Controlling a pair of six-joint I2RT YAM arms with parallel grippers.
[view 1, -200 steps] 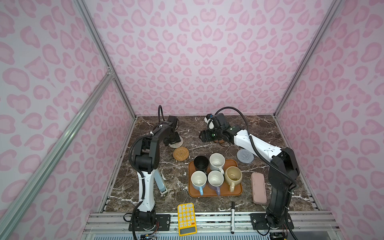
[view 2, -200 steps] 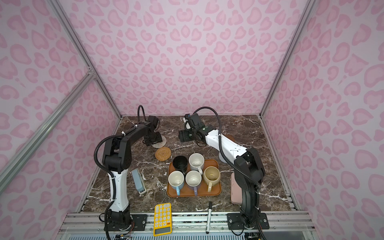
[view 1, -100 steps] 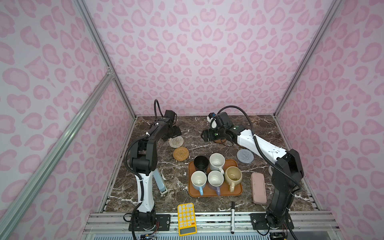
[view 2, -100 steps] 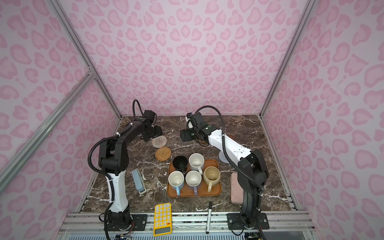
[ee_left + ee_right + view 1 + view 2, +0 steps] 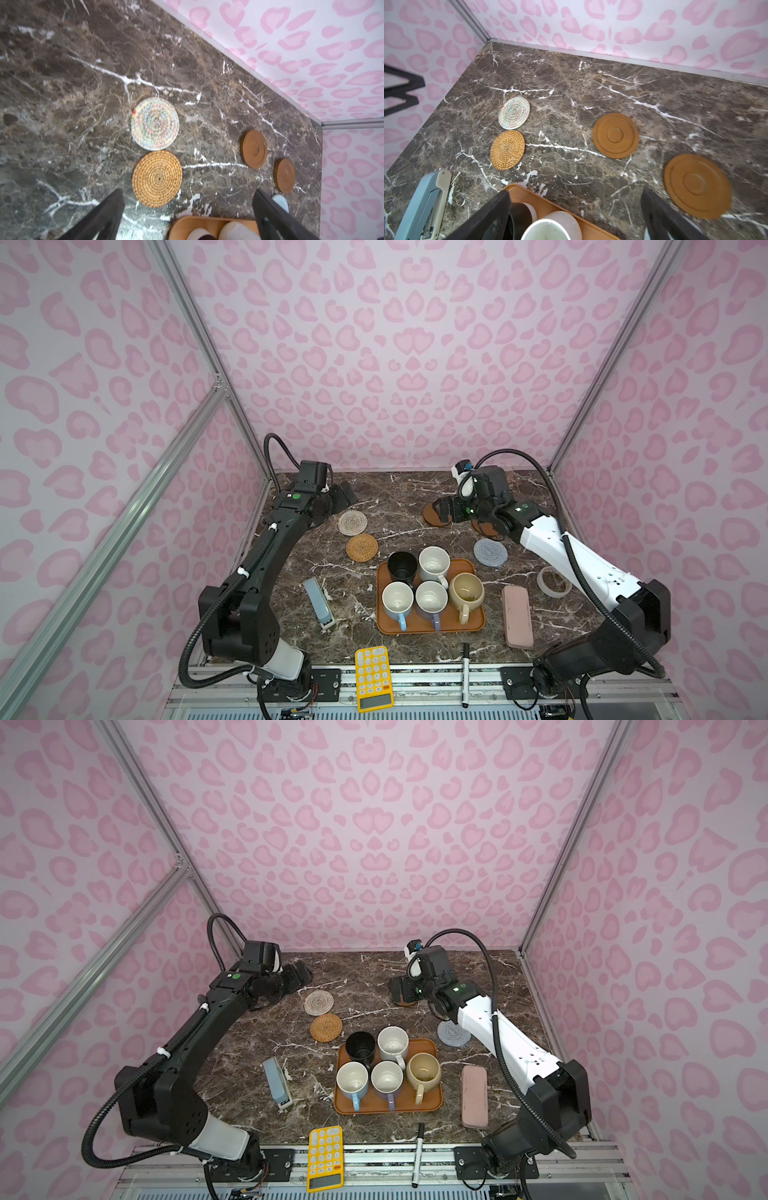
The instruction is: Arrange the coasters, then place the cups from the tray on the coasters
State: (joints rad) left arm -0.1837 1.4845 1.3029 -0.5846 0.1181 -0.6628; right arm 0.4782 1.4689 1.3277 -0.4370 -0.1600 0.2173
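Five coasters lie on the marble: whitish woven (image 5: 352, 522) (image 5: 155, 123), tan rattan (image 5: 362, 548) (image 5: 507, 150), grey-blue (image 5: 490, 552) (image 5: 451, 1033), and two brown wooden ones (image 5: 615, 135) (image 5: 697, 186). In both top views the right arm partly covers the brown pair. The orange-brown tray (image 5: 430, 626) (image 5: 432, 1106) holds the cups: black (image 5: 402, 565), speckled white (image 5: 434, 562), light blue (image 5: 397, 599), lavender (image 5: 431, 597), beige (image 5: 467, 592). My left gripper (image 5: 347, 497) (image 5: 188, 197) hangs open and empty behind the whitish coaster. My right gripper (image 5: 440, 510) (image 5: 575, 195) is open and empty above a brown coaster.
A blue-grey stapler (image 5: 319, 603) lies left of the tray. A pink case (image 5: 516, 622) and a tape roll (image 5: 552, 581) sit to its right. A yellow calculator (image 5: 372, 676) and a marker (image 5: 465, 668) lie at the front edge. Pink walls close in the back and sides.
Both grippers have opened wide. The left gripper has drawn back from the whitish coaster toward the far left corner. The right gripper has shifted a little to the right.
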